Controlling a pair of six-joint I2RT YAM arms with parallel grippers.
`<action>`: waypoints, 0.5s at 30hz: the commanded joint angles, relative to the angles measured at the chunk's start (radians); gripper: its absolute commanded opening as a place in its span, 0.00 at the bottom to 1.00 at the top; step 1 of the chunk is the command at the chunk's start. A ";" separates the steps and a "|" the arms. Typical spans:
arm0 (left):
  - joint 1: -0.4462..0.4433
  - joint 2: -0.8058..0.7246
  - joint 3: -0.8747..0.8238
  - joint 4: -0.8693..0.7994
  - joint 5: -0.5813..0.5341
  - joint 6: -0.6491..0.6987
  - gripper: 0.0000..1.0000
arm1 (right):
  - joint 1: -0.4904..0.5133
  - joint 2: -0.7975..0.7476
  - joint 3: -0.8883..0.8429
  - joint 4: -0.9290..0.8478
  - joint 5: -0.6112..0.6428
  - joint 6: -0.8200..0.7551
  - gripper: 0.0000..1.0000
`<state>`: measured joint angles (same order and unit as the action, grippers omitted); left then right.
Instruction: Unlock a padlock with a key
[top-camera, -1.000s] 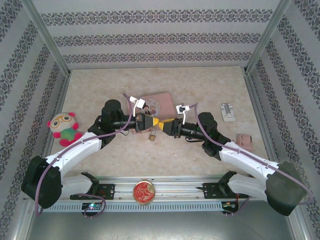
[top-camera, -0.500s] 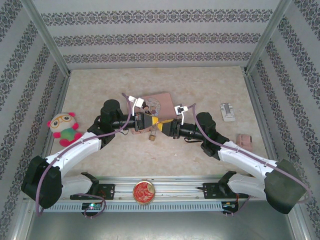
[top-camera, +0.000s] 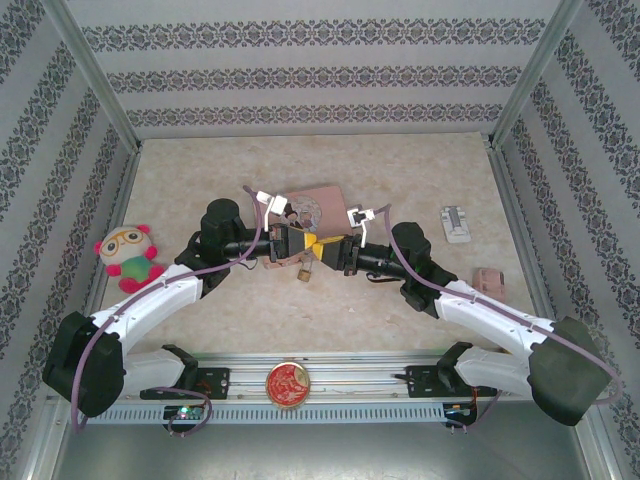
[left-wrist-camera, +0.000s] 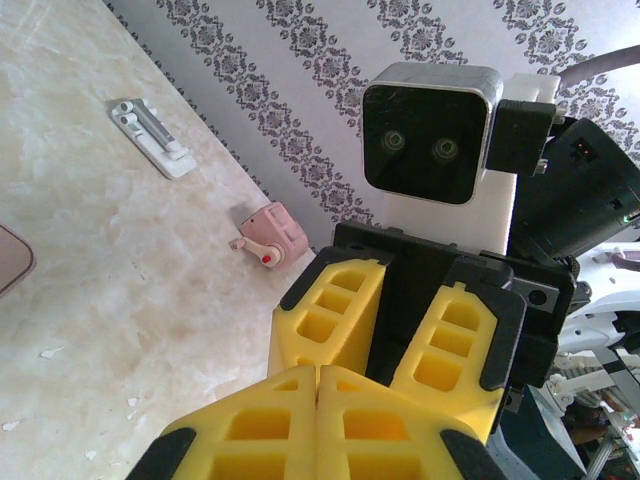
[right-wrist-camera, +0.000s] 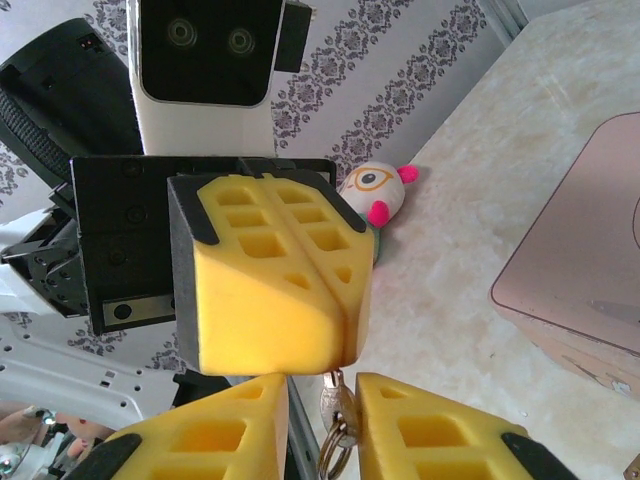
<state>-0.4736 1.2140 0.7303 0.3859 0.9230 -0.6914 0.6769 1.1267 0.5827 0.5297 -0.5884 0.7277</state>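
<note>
**A:** Where is the lock?

**B:** The tiny brass-gold padlock with a thin silvery shackle (top-camera: 302, 272) is just below where your hands meet, near the flat pink tin box (top-camera: 325, 200). Can't tell if it hangs or rests on the beige tabletop (top-camera: 400, 170).

**A:** Hands?

**B:** Left hand (right-wrist-camera: 330, 310): pads pressed tight, what they pinch is hidden. Right hand (right-wrist-camera: 322, 420): fingers apart around a small metal piece on a wire ring (right-wrist-camera: 335, 400).

**A:** Handling?

**B:** Probably light, hard, slick and quick to swing. Pinch the body's flat faces and keep the keyhole clear.
</note>
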 joint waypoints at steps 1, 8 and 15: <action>0.017 -0.002 -0.008 0.057 0.010 -0.018 0.00 | 0.011 0.007 0.034 0.048 -0.025 -0.008 0.23; 0.024 0.005 -0.009 0.085 0.011 -0.041 0.00 | 0.011 0.006 0.029 0.049 -0.028 -0.010 0.18; 0.029 0.007 -0.012 0.096 0.010 -0.051 0.00 | 0.008 -0.004 0.026 0.048 -0.031 -0.014 0.07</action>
<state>-0.4629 1.2140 0.7296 0.4129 0.9367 -0.7277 0.6769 1.1339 0.5865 0.5323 -0.5880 0.7273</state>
